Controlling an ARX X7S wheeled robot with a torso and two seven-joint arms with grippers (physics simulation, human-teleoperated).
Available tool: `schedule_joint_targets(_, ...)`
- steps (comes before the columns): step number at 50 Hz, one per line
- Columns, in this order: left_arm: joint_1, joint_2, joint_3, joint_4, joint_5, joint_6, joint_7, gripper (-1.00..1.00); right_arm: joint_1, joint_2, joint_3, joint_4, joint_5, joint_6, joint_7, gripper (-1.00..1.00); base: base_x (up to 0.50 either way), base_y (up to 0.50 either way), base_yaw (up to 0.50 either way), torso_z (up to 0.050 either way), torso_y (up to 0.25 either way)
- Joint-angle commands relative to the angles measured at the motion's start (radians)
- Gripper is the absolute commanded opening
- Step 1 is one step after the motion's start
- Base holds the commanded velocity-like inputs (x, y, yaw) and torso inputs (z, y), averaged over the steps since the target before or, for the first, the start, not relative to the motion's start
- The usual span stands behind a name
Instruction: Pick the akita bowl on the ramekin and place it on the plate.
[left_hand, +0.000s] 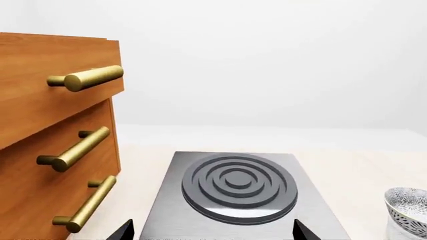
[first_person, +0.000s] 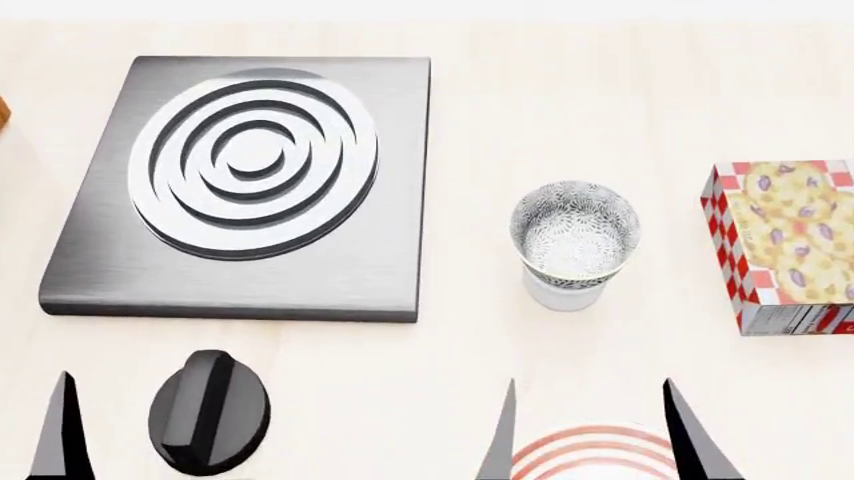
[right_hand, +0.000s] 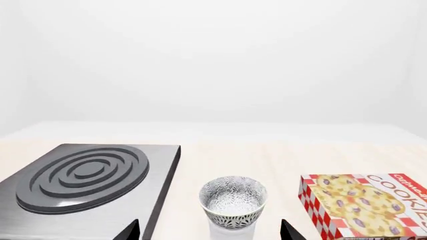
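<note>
Speckled akita bowl (first_person: 575, 235) atop glossy ramekin (first_person: 566, 291)

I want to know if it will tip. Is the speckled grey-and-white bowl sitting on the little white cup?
Touching. In the head view the speckled grey-and-white bowl sits nested in the top of the small glossy white cup, with no gap.

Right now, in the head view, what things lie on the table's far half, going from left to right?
Stove plate → akita bowl, sitting on the ramekin → cookie box at the right edge.
</note>
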Motion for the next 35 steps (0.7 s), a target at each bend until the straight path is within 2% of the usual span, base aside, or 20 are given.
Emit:
schedule_joint_targets(1,0.002,-0.005,0.001,0.001,-0.010,0.000,-0.011,1.00,-0.006,0.007,-0.003,-0.002,0.004,-0.022,0.003,1.00,0.00,0.00,0.00,0.000,0.000)
schedule_joint_targets(12,-0.005,-0.012,0.002,-0.003,-0.021,-0.012,-0.019,1.00,0.012,0.000,0.005,-0.020,0.048,0.000,0.007,1.00,0.00,0.00,0.00,0.000,0.000)
schedule_joint_targets(14,-0.007,-0.013,0.003,-0.003,-0.024,-0.015,-0.020,1.00,0.009,-0.006,0.002,0.001,0.000,-0.078,0.019,1.00,0.00,0.00,0.00,0.000,0.000)
schedule_joint_targets(17,-0.010,-0.015,0.009,-0.007,-0.022,-0.016,-0.022,1.00,0.025,0.010,-0.011,0.019,-0.053,-0.096,0.028,1.00,0.00,0.00,0.00,0.000,0.000)
schedule_joint_targets(18,-0.011,-0.016,0.015,-0.011,-0.019,-0.016,-0.022,1.00,0.050,0.025,0.019,-0.014,0.082,0.029,-0.010,1.00,0.00,0.00,0.00,0.000,0.000)
schedule_joint_targets(21,-0.012,-0.017,0.023,-0.020,-0.017,-0.017,-0.023,1.00,0.097,0.070,0.013,-0.059,0.091,0.063,-0.042,1.00,0.00,0.00,0.00,0.000,0.000)
schedule_joint_targets(22,-0.014,-0.018,0.025,-0.022,-0.016,-0.019,-0.024,1.00,0.106,0.090,0.009,-0.059,0.096,0.013,-0.082,1.00,0.00,0.00,0.00,0.000,0.000)
schedule_joint_targets(27,-0.018,-0.020,0.025,-0.024,-0.021,-0.029,-0.030,1.00,0.231,0.125,0.044,-0.089,0.160,0.160,-0.078,1.00,0.00,0.00,0.00,0.000,0.000)
schedule_joint_targets(32,-0.020,-0.022,0.035,-0.033,-0.017,-0.030,-0.033,1.00,0.348,0.204,-0.002,-0.075,0.184,0.263,-0.144,1.00,0.00,0.00,0.00,0.000,0.000)
schedule_joint_targets(35,-0.019,-0.025,0.028,-0.030,-0.025,-0.036,-0.035,1.00,0.473,0.236,-0.020,-0.034,0.203,0.362,-0.166,1.00,0.00,0.00,0.00,0.000,0.000)
